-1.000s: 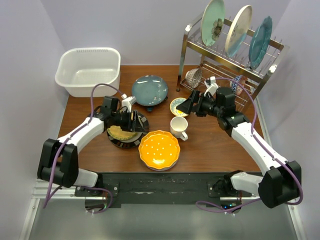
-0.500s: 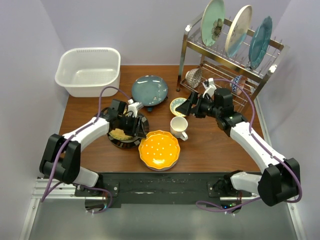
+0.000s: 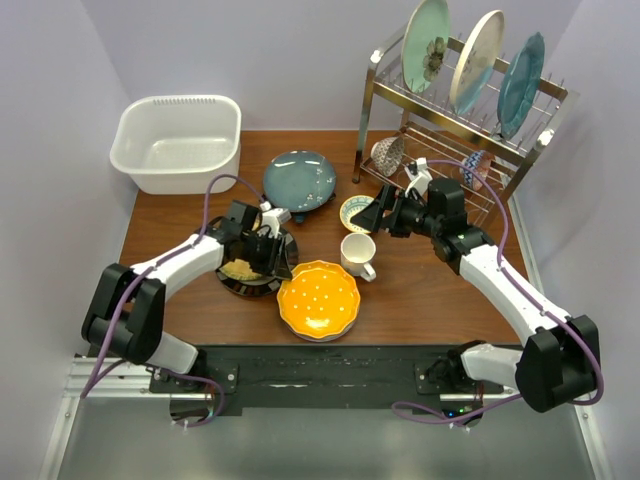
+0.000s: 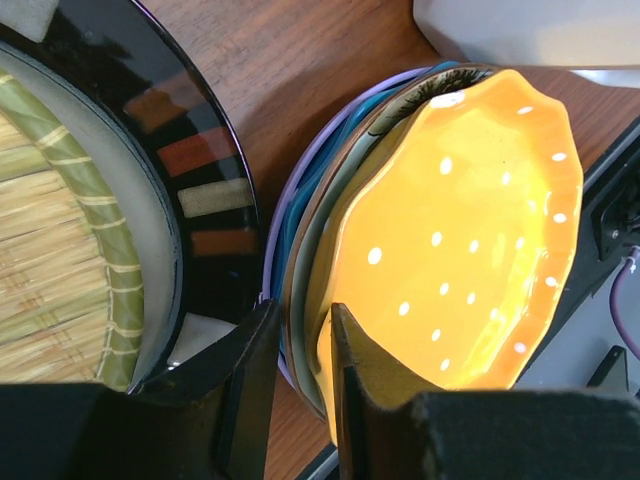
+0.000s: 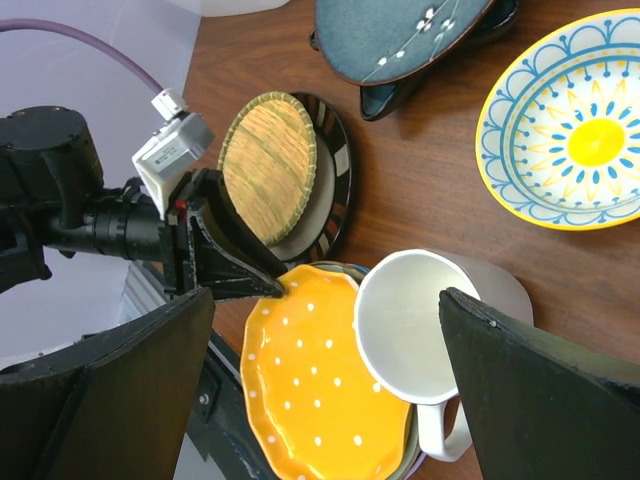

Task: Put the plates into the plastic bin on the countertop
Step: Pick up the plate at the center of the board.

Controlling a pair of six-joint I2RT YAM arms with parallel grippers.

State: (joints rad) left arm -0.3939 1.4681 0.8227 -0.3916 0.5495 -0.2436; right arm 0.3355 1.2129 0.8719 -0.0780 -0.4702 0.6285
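The orange white-dotted plate tops a stack of plates at the front middle of the countertop. My left gripper is at the stack's left rim. Its jaws stand narrow, pinching the rim, one finger over the orange plate. The black-rimmed woven-centre plate lies just left of it. A dark teal plate lies behind. The empty white plastic bin stands at the back left. My right gripper is wide open and empty above the white mug.
A steel wire rack at the back right holds three upright plates and small bowls. A yellow and blue patterned bowl sits between the rack and the teal plate. The mug stands right beside the orange stack.
My left gripper has moved down, from over the black-rimmed plate to the orange plate's rim. The right gripper has hardly moved.
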